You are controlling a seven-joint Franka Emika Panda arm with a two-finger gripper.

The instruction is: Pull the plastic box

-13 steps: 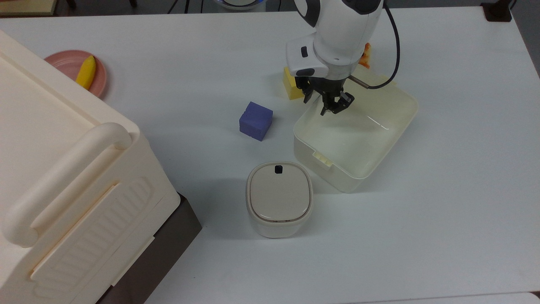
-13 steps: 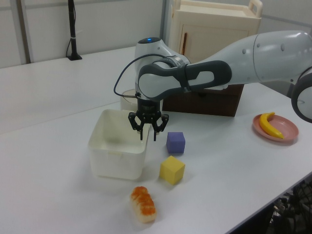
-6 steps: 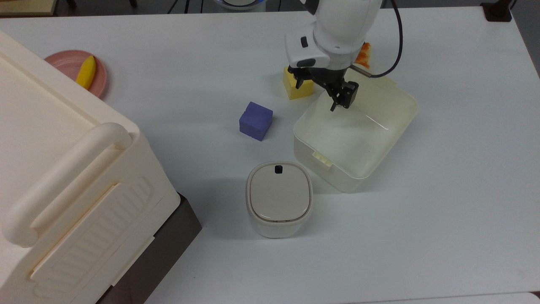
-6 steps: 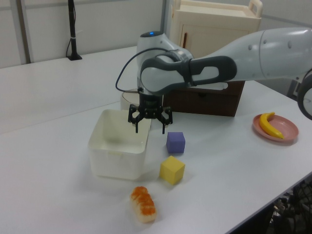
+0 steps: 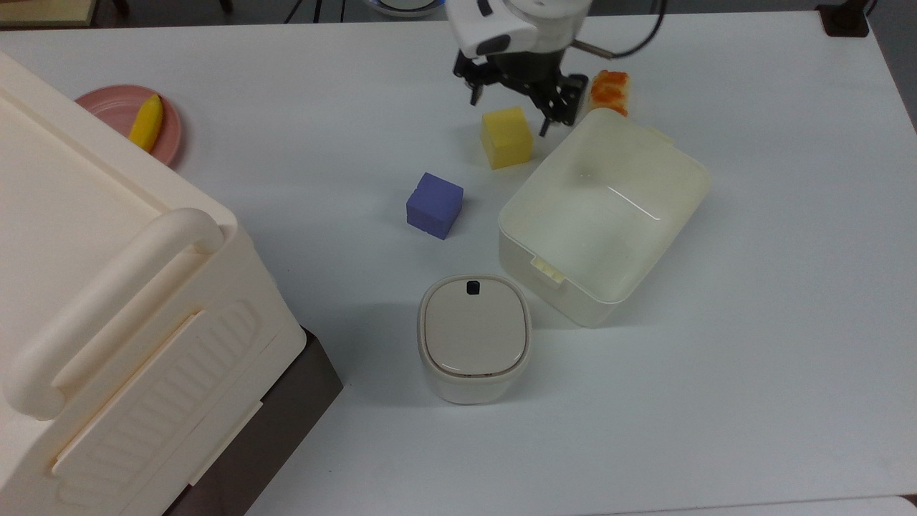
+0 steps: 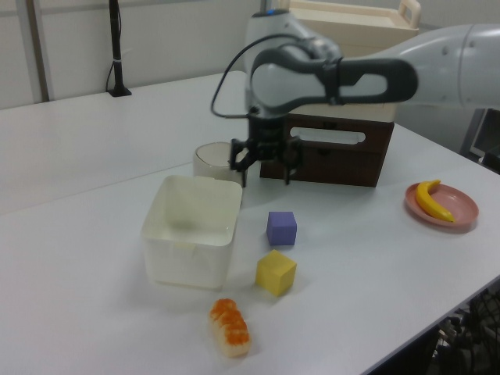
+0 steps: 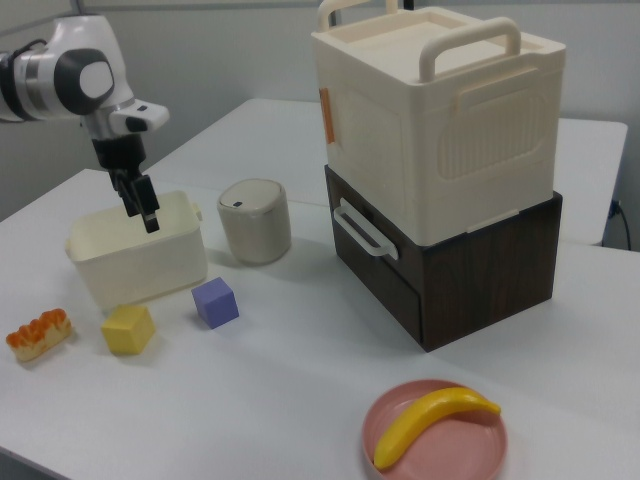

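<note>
Top view first: gripper (image 5: 510,100) hangs with fingers spread wide and holding nothing, above the table (image 5: 752,301) just off the plastic box (image 5: 605,215), by the corner nearest the yellow cube (image 5: 507,137). The plastic box sits empty and lidless, with one purple cube (image 5: 434,205) beside it, one lidded beige container (image 5: 474,337) just off its latch end and one sushi piece (image 5: 610,91) at its far end.

Left view: gripper (image 6: 264,162) is raised well above the plastic box (image 6: 191,230), not touching it.

Right view: gripper (image 7: 143,208) shows in front of the plastic box (image 7: 135,255); one banana (image 7: 430,420) on one pink plate (image 7: 470,455) lies well apart from it, in front of one cream crate (image 7: 440,120) stacked on one dark drawer unit (image 7: 470,270).

Judgement: no pull is under way; the fingers have let go of the wall and are rising away from the box.
</note>
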